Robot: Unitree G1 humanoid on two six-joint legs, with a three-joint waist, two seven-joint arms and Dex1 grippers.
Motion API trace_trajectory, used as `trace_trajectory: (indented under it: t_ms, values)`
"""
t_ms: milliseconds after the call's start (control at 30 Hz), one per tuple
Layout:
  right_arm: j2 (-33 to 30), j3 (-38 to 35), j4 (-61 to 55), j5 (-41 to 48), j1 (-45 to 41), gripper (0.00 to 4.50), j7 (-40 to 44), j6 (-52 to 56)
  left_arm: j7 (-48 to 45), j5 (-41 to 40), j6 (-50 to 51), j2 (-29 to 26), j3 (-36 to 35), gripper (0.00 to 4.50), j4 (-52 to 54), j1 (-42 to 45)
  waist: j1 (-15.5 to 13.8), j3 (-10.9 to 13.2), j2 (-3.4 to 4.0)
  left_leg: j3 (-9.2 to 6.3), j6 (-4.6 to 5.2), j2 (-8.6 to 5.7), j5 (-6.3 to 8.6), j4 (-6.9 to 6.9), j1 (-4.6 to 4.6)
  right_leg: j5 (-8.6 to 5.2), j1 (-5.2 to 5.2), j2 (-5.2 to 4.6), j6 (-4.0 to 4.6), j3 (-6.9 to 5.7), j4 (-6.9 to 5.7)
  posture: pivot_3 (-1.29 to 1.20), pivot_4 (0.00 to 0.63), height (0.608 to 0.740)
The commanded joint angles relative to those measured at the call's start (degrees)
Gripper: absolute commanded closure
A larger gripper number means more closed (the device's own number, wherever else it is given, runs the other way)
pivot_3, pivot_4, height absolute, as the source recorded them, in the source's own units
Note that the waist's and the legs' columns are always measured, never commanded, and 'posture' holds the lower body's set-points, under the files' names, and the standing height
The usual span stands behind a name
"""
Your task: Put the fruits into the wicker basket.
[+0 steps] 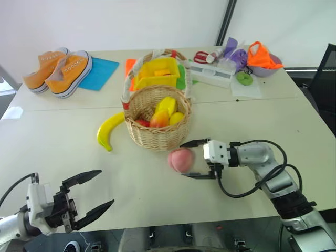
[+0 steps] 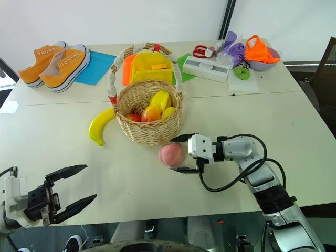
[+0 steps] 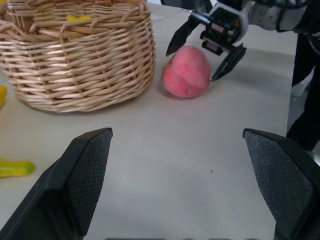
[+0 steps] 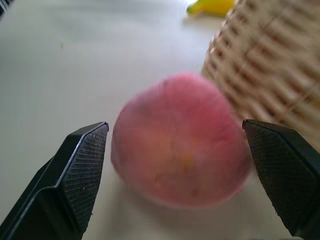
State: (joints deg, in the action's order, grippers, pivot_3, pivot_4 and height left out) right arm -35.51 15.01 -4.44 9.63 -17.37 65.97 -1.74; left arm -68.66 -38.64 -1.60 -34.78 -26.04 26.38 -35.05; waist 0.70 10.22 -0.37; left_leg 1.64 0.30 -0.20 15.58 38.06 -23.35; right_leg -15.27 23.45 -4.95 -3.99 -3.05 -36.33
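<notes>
The right gripper (image 1: 191,159) has its two black fingers spread wide, one on either side of the round pink peach (image 1: 181,159), with a gap showing between each finger and the fruit. The peach lies on the pale tabletop (image 1: 157,194) just beside the round tan woven wicker basket (image 1: 157,118), on the basket's near side, close to its wall but not in it. Inside the basket lie several smaller yellow and orange-red fruits (image 1: 166,112). The basket's tall arched handle (image 1: 127,86), wrapped white with red ends, rises over them. The long curved yellow banana (image 1: 109,129) lies on the table to the left of the basket, its upper end next to the basket's wall. The left gripper (image 1: 92,194) hovers over the near left part of the table, well apart from the basket and nearer than the banana, its fingers also spread wide and empty. Behind the basket stands a yellow plastic bin (image 1: 157,73).
</notes>
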Motion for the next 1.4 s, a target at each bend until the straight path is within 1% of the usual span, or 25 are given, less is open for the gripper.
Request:
trace_trajectory:
  t_ms: [33,100,167,200,233,367,433,500,567,633,667,700,767,833,867,933,1000,1067,1133,1167,1200,1233,1367,1400]
  values:
    - [1.41,0.63,0.59,-0.82,-0.17,0.03,-1.33,-0.11,-0.28,0.27,-0.93,-0.01,0.23,0.00,0.42,0.61,0.00,-0.01,-0.01,0.00,0.00,0.00,0.00,0.00,0.00,0.00,0.00,0.00,0.00,0.00,0.00,0.00,0.150,0.740]
    - [2.09,0.14,0.46,0.73,-0.27,0.56,-1.17,1.05,-0.29,0.31,-0.97,0.02,0.29,0.00,0.21,0.99,0.00,0.00,-0.01,0.00,0.00,0.00,0.00,0.00,0.01,0.00,-0.02,0.00,0.00,-0.01,0.00,0.00,0.150,0.740]
    - [2.40,-0.32,0.13,1.47,-0.38,1.24,-1.12,1.64,-0.44,0.52,-1.15,0.08,0.36,0.00,-0.16,1.27,-0.02,-0.01,0.00,0.00,0.00,0.00,0.00,0.00,0.01,0.00,-0.02,0.01,0.00,-0.01,0.00,0.00,0.150,0.740]
    - [2.45,-0.49,-0.06,1.73,-0.38,1.47,-1.06,1.84,-0.51,0.62,-1.25,0.10,0.38,0.00,-0.33,1.37,-0.03,-0.01,-0.01,0.00,0.00,0.00,0.00,0.00,0.01,0.01,-0.02,0.00,0.00,-0.01,0.00,0.00,0.150,0.740]
    - [2.33,-0.66,-0.43,2.14,-0.23,1.55,-0.67,1.63,-0.53,0.69,-1.27,0.11,0.40,0.00,-0.46,1.47,-0.03,-0.01,-0.01,0.00,0.00,0.00,0.00,0.00,0.01,0.01,-0.02,0.01,0.00,-0.01,0.00,0.00,0.150,0.740]
    - [1.40,-2.81,-3.38,6.81,0.81,1.55,0.70,4.55,-0.14,0.30,-1.03,0.32,0.29,0.00,-0.65,1.78,-0.05,0.00,0.00,0.00,0.00,0.00,0.00,0.00,0.01,0.01,-0.02,0.01,-0.01,-0.01,0.00,0.00,0.150,0.740]
    - [-0.85,-5.37,-6.40,11.31,1.55,1.55,2.45,8.26,1.46,-1.89,0.72,0.73,-0.35,0.00,-0.28,2.42,-0.19,0.01,0.01,0.00,0.00,0.00,0.00,0.00,0.01,0.01,-0.02,0.00,-0.01,-0.01,0.00,0.00,0.150,0.740]
    - [-3.41,-8.75,-10.72,18.51,1.37,1.55,4.29,14.17,4.11,-4.42,2.42,1.73,-1.44,0.00,-0.42,3.65,-0.26,0.02,0.03,0.00,0.01,0.00,0.00,0.01,0.00,0.01,-0.04,-0.01,-0.01,-0.01,0.00,0.00,0.150,0.740]
    - [-3.86,-11.66,-13.32,25.04,-0.63,1.55,3.36,19.62,5.44,-5.55,3.51,2.14,-2.15,0.00,-1.01,4.54,-0.21,-0.02,-0.03,-0.01,0.02,-0.01,0.01,0.02,0.00,0.01,-0.04,-0.04,-0.02,-0.01,0.00,0.00,0.150,0.740]
    - [-1.66,-14.72,-13.74,30.63,-5.88,1.55,-1.41,24.95,6.81,-6.23,4.34,2.43,-2.34,0.00,-1.26,5.51,0.26,0.00,0.01,-0.01,0.02,0.01,0.01,0.02,0.05,0.01,-0.05,-0.04,-0.02,-0.02,0.00,0.00,0.150,0.740]
    - [-0.33,-15.48,-13.66,31.76,-8.24,1.55,-3.91,26.65,7.18,-6.18,4.51,2.47,-2.21,0.00,-1.19,5.84,0.45,0.00,0.01,0.02,0.02,0.03,0.01,0.01,0.05,0.04,-0.03,-0.04,-0.02,-0.02,0.00,0.00,0.150,0.740]
    - [0.89,-15.59,-13.57,31.74,-10.10,1.55,-6.01,27.56,7.49,-5.81,4.38,2.63,-1.98,0.00,-1.15,6.20,0.48,0.00,0.01,0.02,0.02,0.05,0.01,0.01,0.07,0.05,-0.01,-0.04,-0.01,-0.03,-0.01,0.00,0.150,0.740]
    - [5.02,-13.20,-11.44,25.29,-14.72,1.55,-12.00,25.13,9.10,-5.34,4.46,3.34,-1.41,0.00,-1.58,7.76,0.30,-0.01,0.01,0.02,0.02,0.05,0.01,-0.03,0.06,0.06,0.01,-0.03,-0.01,-0.08,-0.02,0.00,0.150,0.740]
    - [7.33,-8.65,-9.56,18.59,-17.38,1.55,-13.86,22.39,11.02,-4.54,4.33,3.82,-1.30,0.00,-2.80,10.15,0.02,-0.02,0.03,0.02,0.02,0.05,0.01,-0.04,0.03,0.06,0.04,-0.03,-0.02,-0.09,-0.02,0.00,0.150,0.740]
    - [9.05,-7.13,-7.56,15.71,-18.42,1.55,-16.16,21.68,11.91,-4.04,4.24,4.06,-1.21,0.00,-3.19,11.19,-0.15,-0.05,-0.02,0.02,0.01,0.04,0.01,-0.04,0.01,0.07,0.06,-0.04,-0.02,-0.10,-0.02,0.00,0.150,0.740]
    - [11.53,-4.69,-4.59,11.60,-19.77,1.55,-17.90,19.06,14.23,-2.50,3.39,4.91,-1.28,0.00,-4.21,13.15,-0.12,-0.07,-0.05,0.02,0.01,0.02,0.00,-0.03,0.00,0.07,0.04,-0.05,-0.02,-0.14,-0.03,0.00,0.150,0.740]
    - [14.49,-4.44,-1.02,8.32,-21.99,1.55,-21.80,17.29,14.89,-1.81,3.12,5.24,-1.22,0.00,-4.41,13.72,0.06,-0.08,-0.06,0.03,0.02,-0.07,0.00,-0.02,-0.03,0.12,0.04,-0.12,-0.07,-0.13,-0.02,0.00,0.150,0.740]
    - [16.12,-4.09,2.99,4.64,-23.52,1.55,-24.48,14.62,14.49,-2.75,4.10,5.42,-0.75,0.00,-3.68,13.28,0.18,-0.07,-0.06,0.08,0.04,-0.08,0.01,0.01,-0.04,0.25,0.05,-0.13,-0.15,-0.11,-0.01,0.00,0.150,0.740]
    - [16.50,-4.22,4.85,4.41,-23.81,1.55,-23.85,14.10,14.39,-2.91,4.39,5.68,-0.33,0.00,-2.96,12.81,0.23,-0.08,-0.06,0.09,0.03,-0.08,0.02,0.01,-0.03,0.26,0.05,-0.13,-0.14,-0.11,-0.01,0.00,0.150,0.740]
    - [16.65,-4.69,5.04,5.42,-23.62,0.54,-22.97,14.43,14.47,-2.66,4.29,5.80,-0.16,0.00,-2.65,12.60,0.22,-0.08,-0.06,0.08,0.04,-0.07,0.02,0.00,-0.03,0.25,0.05,-0.13,-0.14,-0.12,-0.01,0.00,0.150,0.740]
    - [16.68,-4.98,5.00,6.02,-23.40,0.19,-22.42,14.75,14.50,-2.27,4.17,5.81,0.05,0.00,-2.41,12.40,0.20,-0.07,-0.05,0.08,0.04,-0.06,0.02,-0.01,-0.03,0.25,0.05,-0.13,-0.14,-0.13,-0.01,0.00,0.150,0.740]
    - [16.54,-5.05,4.64,6.39,-23.15,0.03,-21.82,15.17,14.50,-1.94,4.02,5.80,0.18,0.00,-2.24,12.22,0.17,-0.06,-0.04,0.08,0.04,-0.06,0.02,-0.02,-0.03,0.25,0.06,-0.13,-0.14,-0.13,-0.01,0.00,0.150,0.740]
    - [15.29,-5.74,0.40,9.13,-21.22,0.03,-17.97,15.21,16.00,-1.46,4.05,6.06,-0.09,0.00,-2.74,12.78,0.12,-0.07,-0.04,0.08,0.04,-0.05,0.02,-0.02,-0.03,0.25,0.06,-0.13,-0.14,-0.12,-0.01,0.00,0.150,0.740]
    - [14.62,-6.96,-1.44,11.21,-20.37,0.03,-16.71,15.82,16.72,-1.16,4.08,6.07,-0.32,0.00,-3.14,13.20,0.11,-0.07,-0.04,0.08,0.04,-0.05,0.02,-0.02,-0.03,0.25,0.06,-0.13,-0.14,-0.12,-0.01,0.00,0.150,0.740]
